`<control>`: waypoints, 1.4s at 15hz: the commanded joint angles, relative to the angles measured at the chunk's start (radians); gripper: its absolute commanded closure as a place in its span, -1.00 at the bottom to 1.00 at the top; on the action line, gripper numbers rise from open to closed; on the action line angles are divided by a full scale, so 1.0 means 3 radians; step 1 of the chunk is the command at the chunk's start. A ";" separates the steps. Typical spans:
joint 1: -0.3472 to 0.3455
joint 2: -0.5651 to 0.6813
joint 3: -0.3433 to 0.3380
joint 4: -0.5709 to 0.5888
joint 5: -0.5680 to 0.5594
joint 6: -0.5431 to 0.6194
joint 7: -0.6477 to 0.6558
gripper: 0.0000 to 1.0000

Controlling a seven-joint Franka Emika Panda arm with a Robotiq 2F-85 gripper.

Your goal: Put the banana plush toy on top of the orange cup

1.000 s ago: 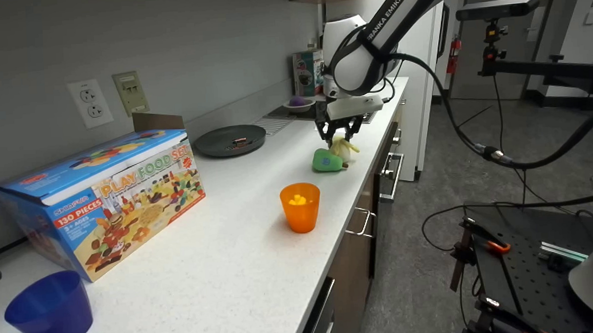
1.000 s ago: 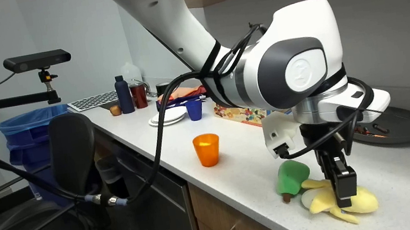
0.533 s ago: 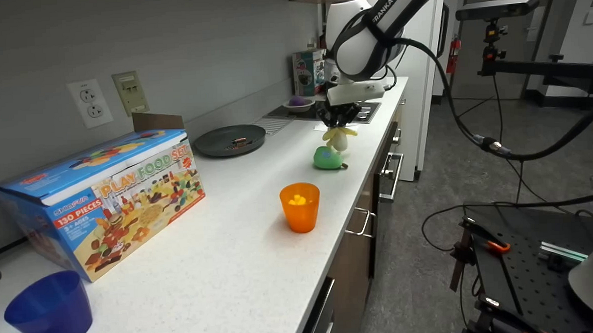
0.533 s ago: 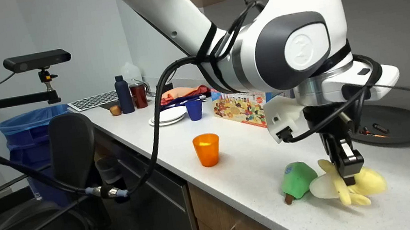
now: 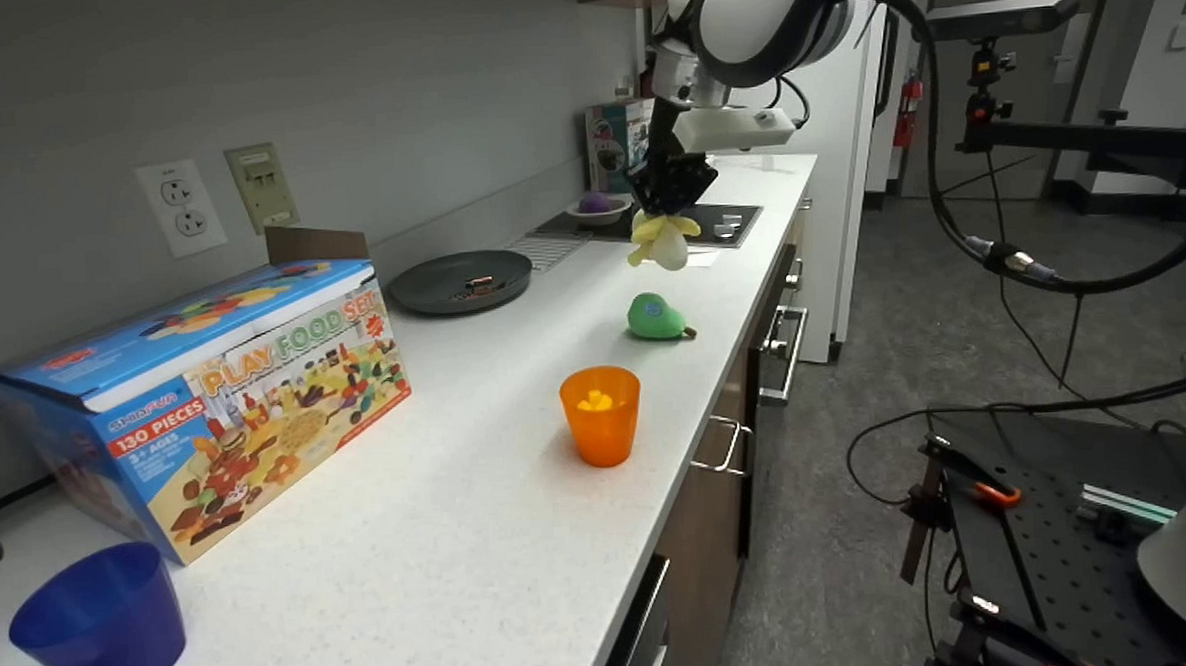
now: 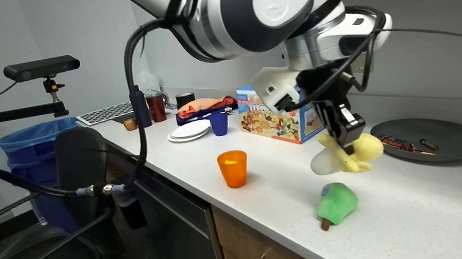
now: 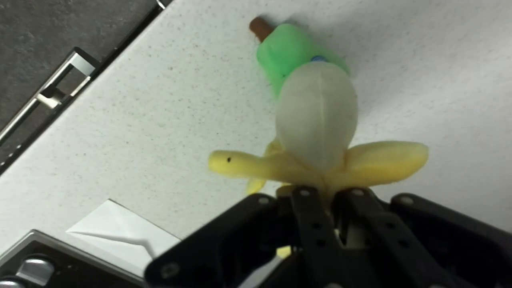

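Note:
My gripper [image 7: 327, 196] is shut on the middle of the banana plush toy [image 7: 316, 116], where its peel flaps join. The pale round end points away from the fingers, and yellow flaps spread out to both sides. In both exterior views the toy [image 5: 672, 251] [image 6: 369, 147] hangs in the air above the counter, beneath the gripper [image 6: 347, 145]. The orange cup [image 5: 602, 428] [image 6: 234, 173] stands upright on the counter, some distance from the toy, with small yellow pieces visible inside. The wrist view does not show the cup.
A green plush [image 5: 655, 317] [image 6: 337, 203] lies on the counter between the held toy and the cup. A play food box [image 5: 255, 388], a dark blue cup [image 5: 105, 615] and a dark round pan [image 6: 437, 141] stand along the counter. The counter's edge with drawer handles [image 5: 723, 445] runs alongside.
The jaws have closed on the banana plush toy and lifted it off the counter; it has swung up, clear of the green plush, which shifted slightly. The orange cup has stayed put.

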 commanded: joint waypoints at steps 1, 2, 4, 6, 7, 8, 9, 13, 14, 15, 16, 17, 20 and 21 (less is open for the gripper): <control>0.0094 -0.0479 0.0141 -0.0324 0.0290 -0.0089 -0.0462 0.94; 0.0135 -0.0560 0.0186 -0.0372 0.0374 -0.0099 -0.0586 0.94; 0.0226 -0.0706 0.0275 -0.0448 0.0487 -0.0119 -0.0752 0.94; 0.0320 -0.0807 0.0347 -0.0494 0.0601 -0.0148 -0.0864 0.94; 0.0373 -0.0848 0.0387 -0.0513 0.0654 -0.0176 -0.0898 0.94; 0.0428 -0.0884 0.0421 -0.0524 0.0712 -0.0226 -0.0938 0.94; 0.0478 -0.0909 0.0453 -0.0530 0.0759 -0.0276 -0.0969 0.94; 0.0644 -0.0940 0.0548 -0.0546 0.0921 -0.0452 -0.1081 0.94; 0.0663 -0.0922 0.0562 -0.0538 0.0952 -0.0526 -0.1065 0.94; 0.0659 -0.0912 0.0586 -0.0539 0.0934 -0.0590 -0.0999 0.94; 0.0649 -0.0900 0.0609 -0.0538 0.0910 -0.0669 -0.0933 0.94; 0.0645 -0.0895 0.0623 -0.0542 0.0905 -0.0740 -0.0898 0.94; 0.0653 -0.0902 0.0621 -0.0539 0.0969 -0.0945 -0.0896 0.94; 0.0662 -0.0898 0.0615 -0.0529 0.1011 -0.1042 -0.0910 0.94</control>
